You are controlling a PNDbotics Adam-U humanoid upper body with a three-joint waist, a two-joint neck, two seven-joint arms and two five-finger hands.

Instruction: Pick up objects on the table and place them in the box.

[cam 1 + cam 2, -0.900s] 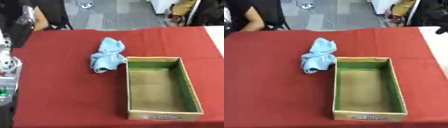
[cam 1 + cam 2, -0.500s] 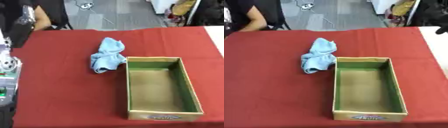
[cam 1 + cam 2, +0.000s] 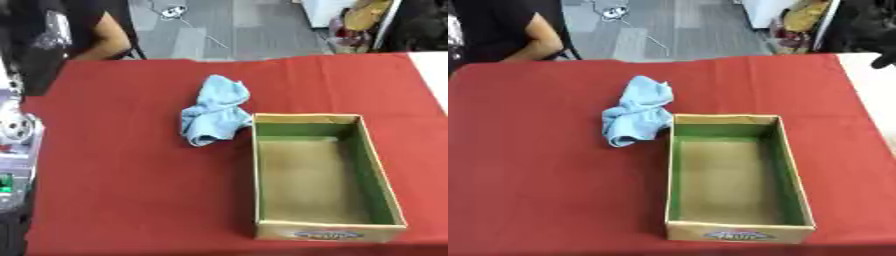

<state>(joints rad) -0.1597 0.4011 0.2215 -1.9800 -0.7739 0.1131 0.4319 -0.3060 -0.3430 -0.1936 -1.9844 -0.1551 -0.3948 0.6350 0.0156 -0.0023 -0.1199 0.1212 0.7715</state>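
The light blue cloth (image 3: 215, 112) lay crumpled on the red tablecloth (image 3: 122, 180), just beside the box's far left corner, its near edge touching or nearly touching the cardboard wall (couldn't tell which). It was the only loose obj. I could see on the table. The box (image 3: 259, 200) sat to the cloth's right: long, open-topped, brown cardboard w/ green inner walls, a plain brown floor and a small printed label on the near end. Nothing was in it.

My right hand didn't show in either eye view, so I couldn't tell whether it was spread or curled. At the left edge of the left eye view my own left arm and its black and silver hand were visible.

As I judged it, the task stood at its very start: reach not begun, cloth untouched. The next move called for bringing a hand in over the cloth, gathering the bunched folds from above and lifting it clear of the box wall before dropping it inside. The fabric looked soft and limp, so it would likely sag and trail when lifted; the box rim looked stiff and straight-edged.
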